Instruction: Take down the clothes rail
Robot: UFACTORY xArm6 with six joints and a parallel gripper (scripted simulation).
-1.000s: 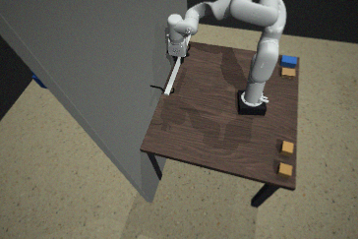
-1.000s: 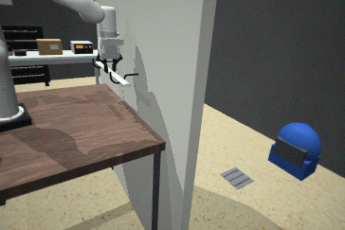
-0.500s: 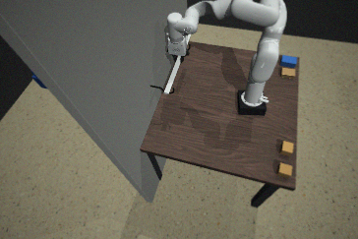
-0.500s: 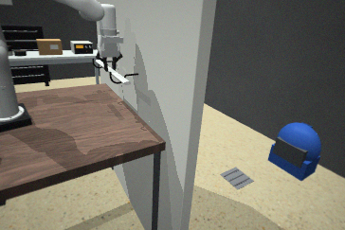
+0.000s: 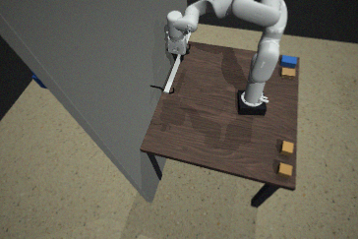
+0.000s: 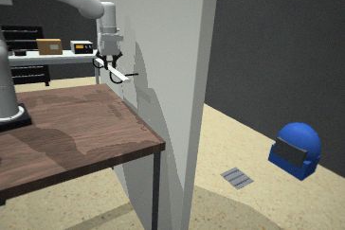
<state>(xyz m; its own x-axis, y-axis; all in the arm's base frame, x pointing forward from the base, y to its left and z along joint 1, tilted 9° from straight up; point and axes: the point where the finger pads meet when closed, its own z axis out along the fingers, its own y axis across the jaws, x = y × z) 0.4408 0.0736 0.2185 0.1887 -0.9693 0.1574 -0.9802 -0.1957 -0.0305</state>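
Observation:
The clothes rail (image 5: 172,74) (image 6: 117,73) is a thin white bar close to the grey wall (image 5: 89,58) (image 6: 161,65), above the wooden counter (image 5: 216,117) (image 6: 71,127). A black wall hook (image 5: 157,88) (image 6: 134,74) shows at the rail's near end; the far hook shows just left of the gripper. My gripper (image 5: 177,54) (image 6: 108,61) is shut on the rail near its middle, right beside the wall. The rail is about level.
The arm's base (image 5: 252,103) (image 6: 11,117) stands on the counter's middle right. A blue block (image 5: 289,60) and orange blocks (image 5: 288,72) (image 5: 286,147) (image 5: 285,168) lie along the counter's right edge. A blue object (image 6: 295,150) sits on the floor.

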